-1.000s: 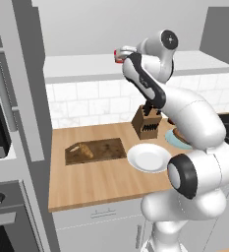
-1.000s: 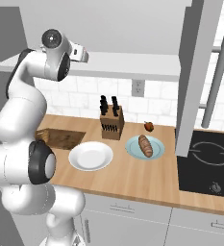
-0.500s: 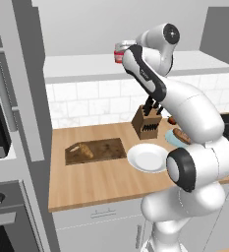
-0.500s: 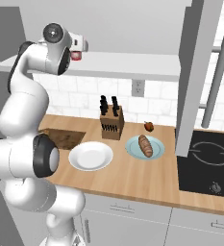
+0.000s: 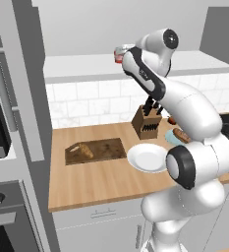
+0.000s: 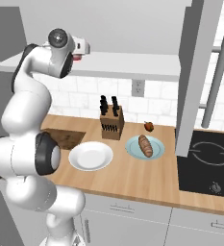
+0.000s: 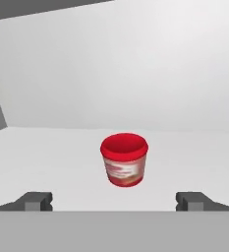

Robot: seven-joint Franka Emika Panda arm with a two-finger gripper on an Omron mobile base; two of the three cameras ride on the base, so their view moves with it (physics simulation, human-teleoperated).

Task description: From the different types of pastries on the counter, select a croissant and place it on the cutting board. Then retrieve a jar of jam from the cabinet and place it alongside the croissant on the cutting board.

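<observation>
A rendered home kitchen; white tiled backsplash (image 5: 101, 101) behind a wood-grain surface (image 5: 101, 179) with white drawer fronts; knife block (image 6: 111, 122) at the wall; black cooktop (image 6: 207, 161) at 3 o'clock; oven (image 5: 3, 216) at 9 o'clock.

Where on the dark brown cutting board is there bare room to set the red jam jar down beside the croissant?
The dark brown mottled cutting board is bare right of the small golden-brown croissant, up to the round white plate. It gets crowded beyond: the wooden knife block and the blue plate holding the oblong pastry.
</observation>
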